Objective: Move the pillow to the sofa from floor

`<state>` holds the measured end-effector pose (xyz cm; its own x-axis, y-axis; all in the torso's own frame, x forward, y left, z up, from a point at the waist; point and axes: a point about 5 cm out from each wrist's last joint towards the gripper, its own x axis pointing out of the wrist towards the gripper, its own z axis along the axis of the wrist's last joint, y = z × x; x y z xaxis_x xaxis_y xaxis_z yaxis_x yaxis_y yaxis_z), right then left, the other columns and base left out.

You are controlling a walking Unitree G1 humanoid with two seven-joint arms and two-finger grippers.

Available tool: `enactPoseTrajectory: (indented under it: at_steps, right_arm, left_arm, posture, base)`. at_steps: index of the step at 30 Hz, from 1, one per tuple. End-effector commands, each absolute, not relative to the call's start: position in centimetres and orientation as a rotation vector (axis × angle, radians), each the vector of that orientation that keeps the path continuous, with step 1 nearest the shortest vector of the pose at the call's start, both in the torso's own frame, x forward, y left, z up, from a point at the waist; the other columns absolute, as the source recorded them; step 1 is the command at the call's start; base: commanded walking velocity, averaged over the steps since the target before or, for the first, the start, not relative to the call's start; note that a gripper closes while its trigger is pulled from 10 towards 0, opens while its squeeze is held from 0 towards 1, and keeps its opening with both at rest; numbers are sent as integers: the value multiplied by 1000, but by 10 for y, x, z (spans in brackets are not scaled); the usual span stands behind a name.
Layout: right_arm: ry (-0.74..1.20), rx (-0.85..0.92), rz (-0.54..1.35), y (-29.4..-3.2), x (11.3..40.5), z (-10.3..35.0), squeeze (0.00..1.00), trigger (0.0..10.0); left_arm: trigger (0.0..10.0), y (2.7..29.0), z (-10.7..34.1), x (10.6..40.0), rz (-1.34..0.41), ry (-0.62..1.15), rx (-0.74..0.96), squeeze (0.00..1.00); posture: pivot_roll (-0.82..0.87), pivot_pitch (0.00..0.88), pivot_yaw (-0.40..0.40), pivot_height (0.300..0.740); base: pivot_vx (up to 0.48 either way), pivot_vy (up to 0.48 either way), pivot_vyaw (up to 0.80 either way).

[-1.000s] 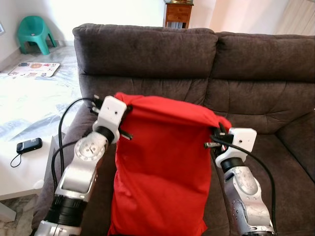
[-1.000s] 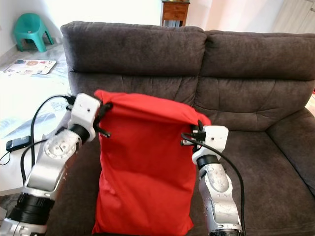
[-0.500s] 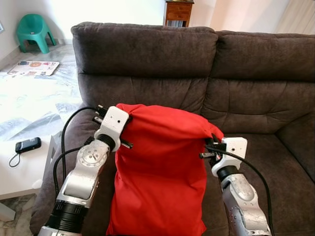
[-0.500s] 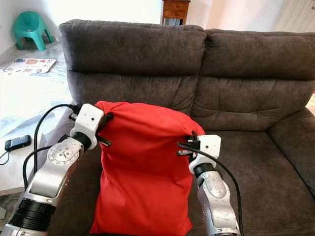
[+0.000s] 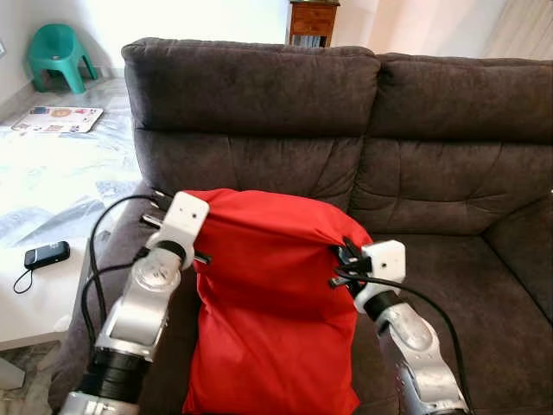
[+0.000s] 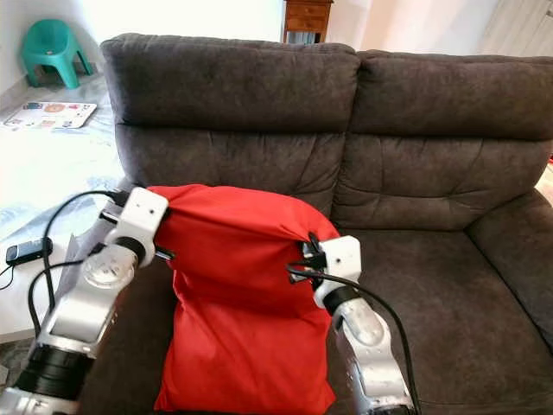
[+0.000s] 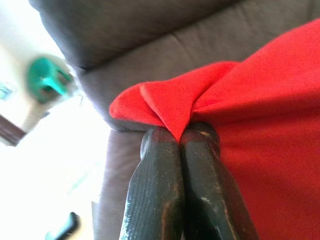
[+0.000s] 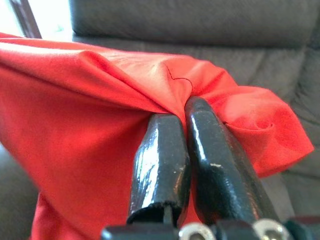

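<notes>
Pillow [image 5: 272, 303] top edge lower than before, both arms dropped toward seat | left gripper [image 7: 179, 137] fingers pressed on 10 o'clock corner, right gripper [image 8: 184, 107] pinching 2 o'clock corner | pillow hangs upright over sofa [image 5: 449, 130] left seat | lowering stage, likely near release.

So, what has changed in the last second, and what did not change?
Both grippers have come down, lowering the red pillow toward the sofa seat; its top edge now sits lower against the backrest. The left gripper and right gripper stay shut on the pillow's top corners. The phone on the white table stays put.
</notes>
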<state>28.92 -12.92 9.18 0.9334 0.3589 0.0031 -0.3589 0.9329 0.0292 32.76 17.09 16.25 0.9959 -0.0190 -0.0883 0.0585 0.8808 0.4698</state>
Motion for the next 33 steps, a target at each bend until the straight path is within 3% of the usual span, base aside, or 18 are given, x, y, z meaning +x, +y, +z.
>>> enactPoseTrajectory:
  at_steps: [1, 7, 14, 18, 22, 26, 33]
  right_arm:
    - [11, 30, 276, -151, 288, 88, 0, 10000]
    - [8, 35, 276, -150, 286, 87, 0, 10000]
    - [-15, 47, 273, -150, 287, 90, 0, 10000]
    - [-48, 72, 279, -148, 287, 96, 0, 10000]
    - [-54, 77, 278, -148, 286, 97, 0, 10000]
    - [-49, 81, 272, -148, 285, 94, 0, 10000]
    - [-44, 81, 207, -154, 286, 92, 0, 10000]
  left_arm:
    - [10000, 218, 179, 327, 201, 79, 537, 0]
    - [10000, 228, 187, 327, 279, 48, 557, 0]
    - [10000, 218, 181, 324, 304, 57, 575, 0]
    - [10000, 233, 200, 320, 452, -50, 582, 0]
    - [10000, 240, 207, 319, 496, -74, 602, 0]
    - [10000, 236, 198, 322, 462, -39, 594, 0]
    - [10000, 200, 167, 323, 253, -5, 518, 0]
  posture:
    - [42, 0, -71, 740]
    - [42, 0, -69, 740]
    - [40, 0, -74, 740]
    - [39, 0, -72, 740]
    - [38, 0, -68, 740]
    - [36, 0, -66, 740]
    - [31, 0, -68, 740]
  base:
    - [0, 0, 0]
    - [0, 0, 0]
    - [0, 0, 0]
    - [0, 0, 0]
    - [0, 0, 0]
    - [0, 0, 0]
    - [0, 0, 0]
